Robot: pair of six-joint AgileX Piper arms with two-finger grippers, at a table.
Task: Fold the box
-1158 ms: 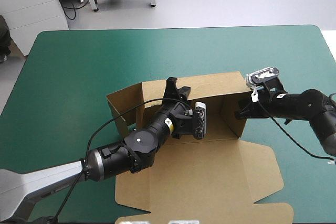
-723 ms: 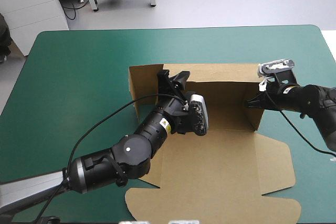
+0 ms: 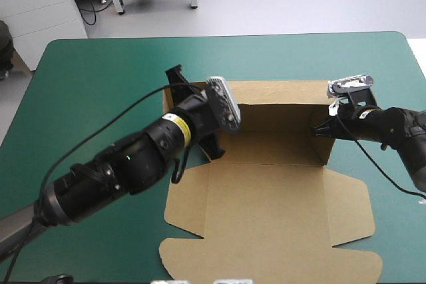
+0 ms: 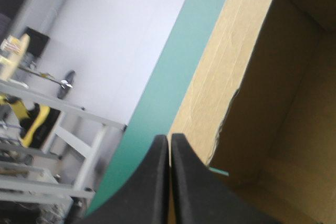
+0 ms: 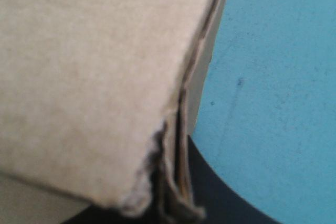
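High view has the box (image 3: 266, 191) lying mid-table on the teal-green cover (image 3: 100, 64) as an open tray. Its far wall and right wall stand up, and its lid lies flat toward the near edge, with side flaps and two rounded tabs at the near end. The tray's left end is mostly hidden under the left arm, which reaches in from the near left. In the left wrist view, the left gripper (image 4: 169, 139) has its black fingers (image 4: 152, 182) pressed together into one pointed arch with only a hairline between them. No board is visibly pinched. Their tips sit just at the end of a raised brown wall, with the tray's inside to one side and a strip of bare cover on the other. The right gripper (image 3: 318, 131) comes in from the right and sits on the far part of the right wall, near the far-right corner. In the right wrist view the layered board edge runs down between its fingers, which are nearly closed and clamped on that wall, with bare cover beside it.
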